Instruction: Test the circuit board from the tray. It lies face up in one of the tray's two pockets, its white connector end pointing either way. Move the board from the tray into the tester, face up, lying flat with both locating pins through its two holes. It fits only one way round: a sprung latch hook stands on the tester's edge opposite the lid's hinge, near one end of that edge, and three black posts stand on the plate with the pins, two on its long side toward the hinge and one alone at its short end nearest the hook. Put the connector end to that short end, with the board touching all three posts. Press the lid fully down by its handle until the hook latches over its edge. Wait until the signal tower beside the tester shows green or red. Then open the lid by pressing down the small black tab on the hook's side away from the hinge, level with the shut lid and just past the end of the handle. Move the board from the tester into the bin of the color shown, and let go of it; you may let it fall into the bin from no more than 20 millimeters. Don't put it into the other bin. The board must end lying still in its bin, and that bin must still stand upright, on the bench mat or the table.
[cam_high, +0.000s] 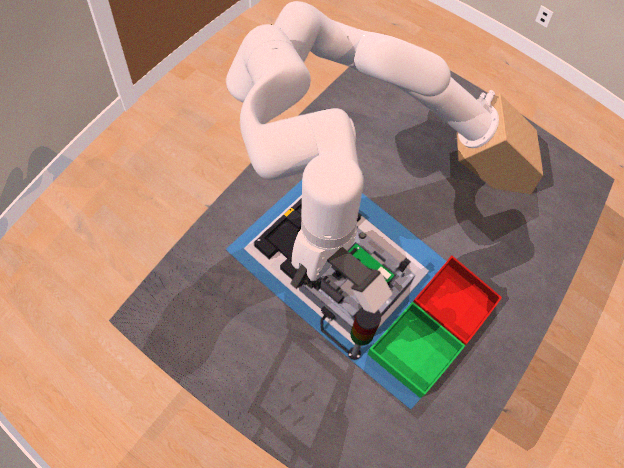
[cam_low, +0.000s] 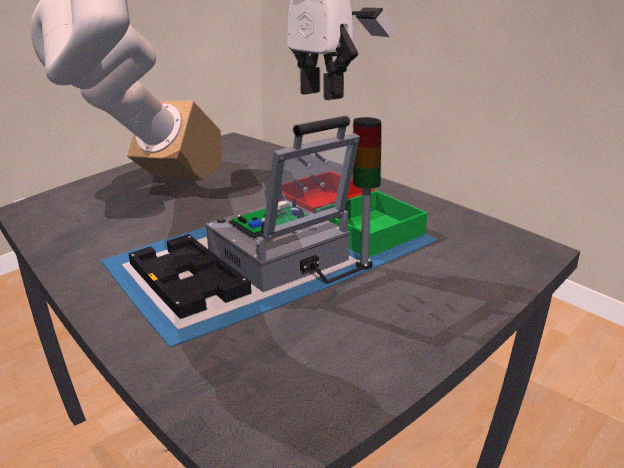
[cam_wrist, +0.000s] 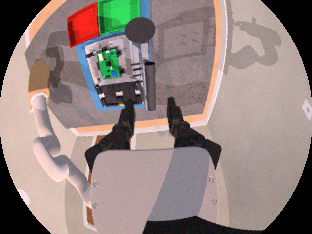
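Note:
The green circuit board (cam_low: 262, 217) lies face up on the plate of the grey tester (cam_low: 279, 246); it also shows in the wrist view (cam_wrist: 108, 63) and in the overhead view (cam_high: 371, 260). The tester's lid (cam_low: 309, 188) stands raised, its black handle (cam_low: 321, 124) on top. My gripper (cam_low: 321, 85) hangs high above the handle, fingers partly apart and empty; it also shows in the wrist view (cam_wrist: 151, 117). The black tray (cam_low: 187, 274) beside the tester has both pockets empty. The signal tower (cam_low: 366, 151) shows no lit colour.
The green bin (cam_low: 388, 220) and the red bin (cam_low: 315, 188) stand behind the tester on the blue mat. A wooden block (cam_low: 178, 141) carries the arm's base at the table's back left. The tower's cable (cam_low: 332, 274) runs along the tester's front.

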